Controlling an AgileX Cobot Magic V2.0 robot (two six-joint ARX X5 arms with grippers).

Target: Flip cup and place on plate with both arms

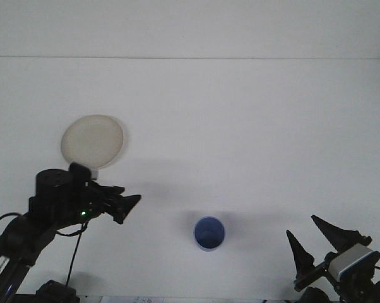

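Worktop [253,126]: white, plain surface filling nearly the whole front view. Far edge runs as a thin horizontal line across the upper part of the view, with a pale wall above it. Broad bare stretches lie across the centre, the far half and the whole right side.

Left arm [26,233]: black, rising from the lower left corner and angled toward the middle of the worktop, a cable looping beside it. A small green light shows on its wrist block. Its upper housing overlaps the near rim of the plate in this view; whether it touches cannot be told.

Plate [92,140]: cream, round, shallow, lying flat on the left side of the worktop, well apart from the cup and well in from the left edge.

Left claw [130,203]: dark fingers pointing right toward the cup, seen almost edge-on as one tapered tip; open or closed cannot be told. It holds nothing visible. Bare surface lies between it and the cup.

Right claw [313,235]: low in the lower right corner, its two pointed black fingers spread apart, holding nothing. A grey wrist block sits behind it.

Cup [209,233]: blue, standing on the worktop near the front edge, centre-low, between the two claws and touched by neither.
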